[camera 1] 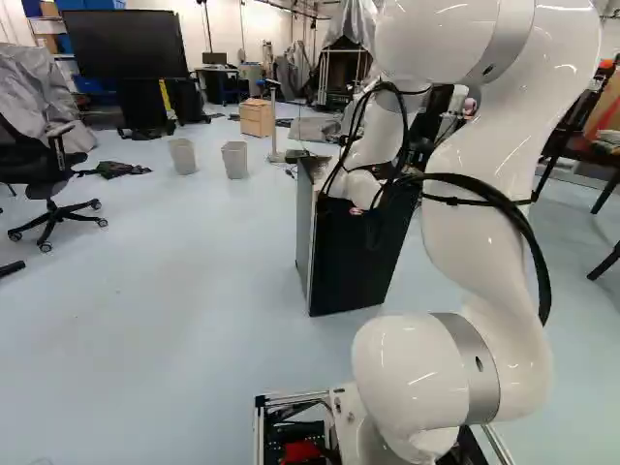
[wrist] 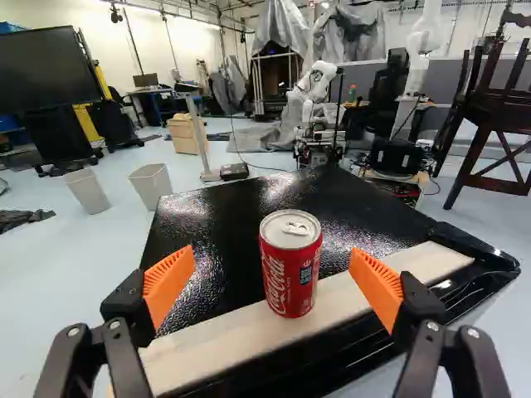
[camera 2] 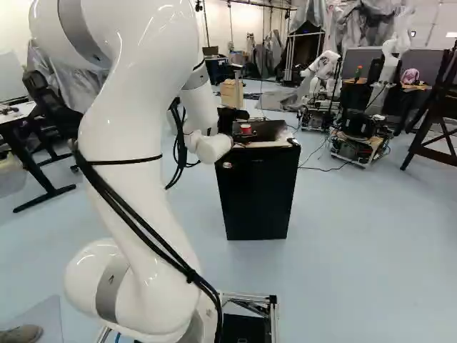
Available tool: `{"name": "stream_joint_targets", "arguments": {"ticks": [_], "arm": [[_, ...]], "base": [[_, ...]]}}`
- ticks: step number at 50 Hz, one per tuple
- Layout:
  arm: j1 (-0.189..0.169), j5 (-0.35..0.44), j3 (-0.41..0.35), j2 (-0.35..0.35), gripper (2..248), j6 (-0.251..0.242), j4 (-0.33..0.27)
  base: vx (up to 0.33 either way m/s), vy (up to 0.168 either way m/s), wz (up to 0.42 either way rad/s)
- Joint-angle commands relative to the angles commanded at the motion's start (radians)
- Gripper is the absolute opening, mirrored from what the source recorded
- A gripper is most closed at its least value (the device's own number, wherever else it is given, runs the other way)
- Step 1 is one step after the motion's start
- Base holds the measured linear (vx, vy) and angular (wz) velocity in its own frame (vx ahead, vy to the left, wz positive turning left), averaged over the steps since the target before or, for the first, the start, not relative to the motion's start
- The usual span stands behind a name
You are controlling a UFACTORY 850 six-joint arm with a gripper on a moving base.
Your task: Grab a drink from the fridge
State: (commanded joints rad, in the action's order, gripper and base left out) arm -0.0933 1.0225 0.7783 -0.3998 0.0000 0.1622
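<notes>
The two base views look ahead and slightly down from behind that white arm (camera 1: pixel 417 368), one past each side, sharing the black fridge (camera 2: pixel 257 193) and the wooden cabinet (camera 1: pixel 256 118) beyond, while the wrist view peers forward, close over the fridge's top (wrist: pixel 224 249).

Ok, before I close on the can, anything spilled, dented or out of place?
Nothing looks spilled or dented. The red can stands upright between the open gripper's fingers. Mildly odd: it sits on top of the fridge, not inside. Farther off, a crumpled dark cloth lies on the floor.
</notes>
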Motion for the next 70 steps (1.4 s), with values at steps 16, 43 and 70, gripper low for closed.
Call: {"name": "stream_joint_targets", "arguments": {"ticks": [16,43,70], "arm": [[-0.002,0.000,0.023,-0.018,247,0.000,0.000],[-0.003,0.000,0.045,-0.036,188,0.000,0.000],[-0.003,0.000,0.045,-0.024,96,0.000,0.000]], "base": [[0.000,0.000,0.000],[0.000,0.000,0.000],[0.000,0.000,0.000]]}}
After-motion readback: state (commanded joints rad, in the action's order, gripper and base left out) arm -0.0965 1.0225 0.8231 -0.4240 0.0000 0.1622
